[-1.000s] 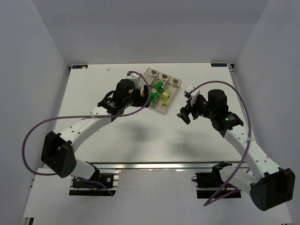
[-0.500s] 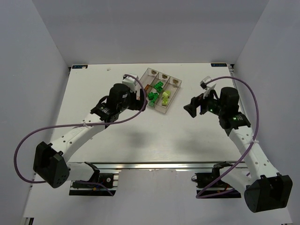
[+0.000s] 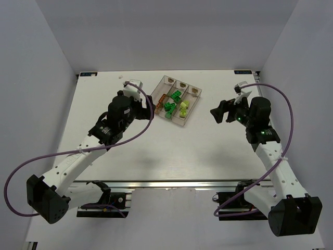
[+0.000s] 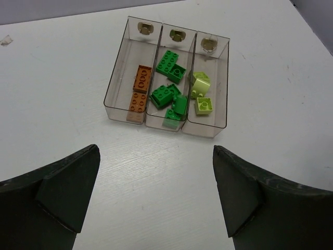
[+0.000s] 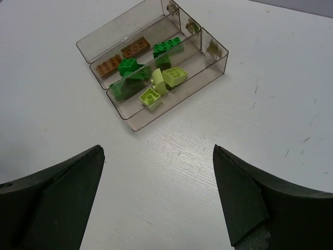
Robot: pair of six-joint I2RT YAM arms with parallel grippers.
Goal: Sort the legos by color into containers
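Note:
The clear three-bin tray [image 3: 193, 107] stands at the back middle of the table. Two orange-brown bricks [image 4: 139, 88] lie in its left bin, several bright green bricks [image 4: 167, 95] in the middle bin, and pale yellow-green bricks [image 4: 201, 92] in the right bin. The same bricks show in the right wrist view: orange [image 5: 122, 54], green [image 5: 134, 70], yellow-green [image 5: 165, 79]. My left gripper [image 3: 147, 105] is open and empty, just left of the tray. My right gripper [image 3: 217, 112] is open and empty, well to the right of the tray. I see no loose brick on the table.
The white table [image 3: 156, 151] is walled in by grey panels on the left, back and right. Purple cables loop off both arms. Each bin has a small tan mark [image 4: 146, 27] at its far end.
My left gripper has drawn back from over the tray toward the left, uncovering the orange bricks in the left bin. My right gripper has moved right and farther from the tray.

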